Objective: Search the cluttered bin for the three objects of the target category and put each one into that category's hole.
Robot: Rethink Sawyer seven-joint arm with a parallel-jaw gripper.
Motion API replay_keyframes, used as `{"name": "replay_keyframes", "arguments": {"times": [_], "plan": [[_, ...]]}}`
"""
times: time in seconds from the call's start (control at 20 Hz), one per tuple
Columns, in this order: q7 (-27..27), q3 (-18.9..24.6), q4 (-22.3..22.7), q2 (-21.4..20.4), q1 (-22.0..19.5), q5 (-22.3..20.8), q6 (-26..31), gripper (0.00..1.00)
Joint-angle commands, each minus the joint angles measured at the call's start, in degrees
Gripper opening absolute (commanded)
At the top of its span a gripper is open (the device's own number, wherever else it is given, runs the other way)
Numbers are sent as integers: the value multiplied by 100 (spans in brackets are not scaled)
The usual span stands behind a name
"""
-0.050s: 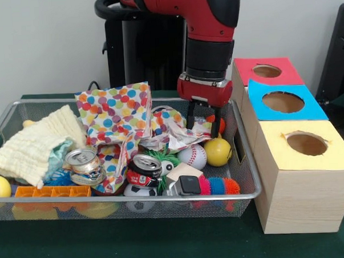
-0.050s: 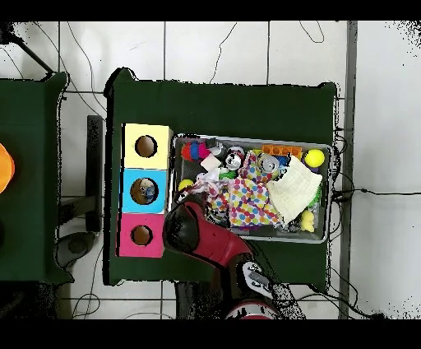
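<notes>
**Tool dips into the bin's corner by the boxes**

The tool (image 1: 204,117) hangs fully open over crumpled dotted paper (image 1: 117,117), fingers either side. Just below it sit a yellow ball (image 1: 218,151) and baseball (image 1: 192,156); the holed boxes (image 1: 302,174) wait beside.

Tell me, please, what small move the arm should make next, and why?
Probably lower a little further: the hand hangs open over the crumpled dotted paper at the wire bin's far corner, fingers either side, seemingly not yet closed on it.
</notes>
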Motion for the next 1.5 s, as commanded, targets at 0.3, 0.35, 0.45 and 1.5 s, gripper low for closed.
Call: {"name": "replay_keyframes", "arguments": {"times": [0.3, 0.35, 0.45, 1.5], "plan": [[770, 29, -397, 189, -79, 2, 342, 0], [758, 61, -394, 182, -113, -24, 350, 0], [725, 30, -427, 168, -102, -3, 434, 0], [387, 415, -1070, -543, -671, -268, 980, 0]]}}
